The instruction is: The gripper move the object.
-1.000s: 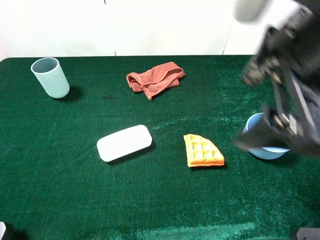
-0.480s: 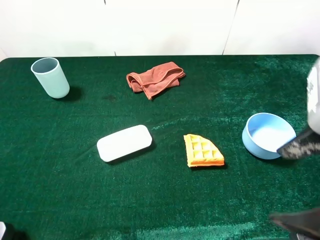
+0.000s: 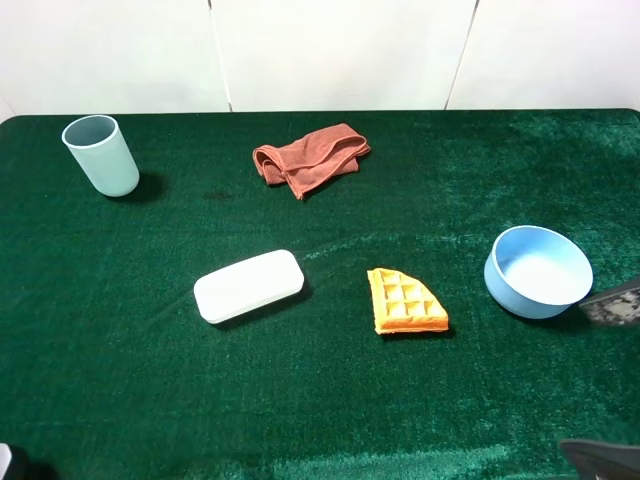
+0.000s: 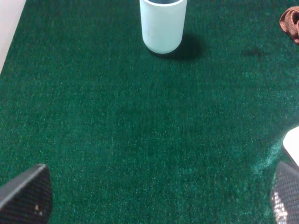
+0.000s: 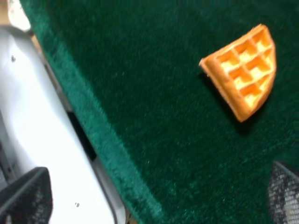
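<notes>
The white case [image 3: 249, 286] lies flat near the middle of the green table [image 3: 120, 400], with bare cloth on all its sides. The nearest obstacle is the waffle piece [image 3: 405, 302], beside it toward the right edge but apart from it. The blue bowl [image 3: 538, 271] stands near the right edge. The cup [image 3: 100, 155] stands upright at the far left corner. The red cloth [image 3: 310, 157] lies bunched near the far edge. The front edge strip is unobstructed except at the right corner, where gripper parts [image 3: 612, 303] intrude.

Dark green velvety table cloth [image 3: 120, 330]. White case [image 3: 249, 285], orange grid-patterned waffle wedge [image 3: 405, 302], light blue bowl [image 3: 538, 271], pale blue-green cup [image 3: 100, 155], rust-red cloth [image 3: 310, 157].
</notes>
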Controlling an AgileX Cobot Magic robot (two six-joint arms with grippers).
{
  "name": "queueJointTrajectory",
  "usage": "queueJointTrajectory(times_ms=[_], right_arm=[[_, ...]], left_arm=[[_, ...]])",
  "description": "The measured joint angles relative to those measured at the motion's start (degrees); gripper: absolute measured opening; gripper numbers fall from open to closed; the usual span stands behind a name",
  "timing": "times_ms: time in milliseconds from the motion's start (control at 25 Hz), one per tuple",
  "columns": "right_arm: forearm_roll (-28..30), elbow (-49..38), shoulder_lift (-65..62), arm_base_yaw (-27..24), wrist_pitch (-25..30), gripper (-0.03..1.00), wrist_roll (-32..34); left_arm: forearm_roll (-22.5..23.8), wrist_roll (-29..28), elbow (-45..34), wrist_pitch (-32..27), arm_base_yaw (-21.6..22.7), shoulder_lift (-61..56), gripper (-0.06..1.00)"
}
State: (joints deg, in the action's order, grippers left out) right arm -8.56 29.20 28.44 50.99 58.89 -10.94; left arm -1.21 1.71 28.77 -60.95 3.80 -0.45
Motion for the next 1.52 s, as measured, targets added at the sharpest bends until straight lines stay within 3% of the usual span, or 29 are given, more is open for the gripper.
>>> queueJointTrajectory(times_ms=[520, 960, 1520], right_arm=[[6.1, -0.4, -11.3, -1.3, -0.2, 0.69, 2.3], [7.2, -0.4, -20.9, -16.8, -0.3, 0.69, 2.5], [7.4, -0.6, -28.8, -41.7, -0.3, 0.69, 2.3]], left_arm=[[0.0, 0.0, 0.0, 0.0, 0.0, 0.0, 0.92], [0.0, 0.0, 0.0, 0.0, 0.0, 0.0, 0.92], [0.0, 0.0, 0.0, 0.0, 0.0, 0.0, 0.92]])
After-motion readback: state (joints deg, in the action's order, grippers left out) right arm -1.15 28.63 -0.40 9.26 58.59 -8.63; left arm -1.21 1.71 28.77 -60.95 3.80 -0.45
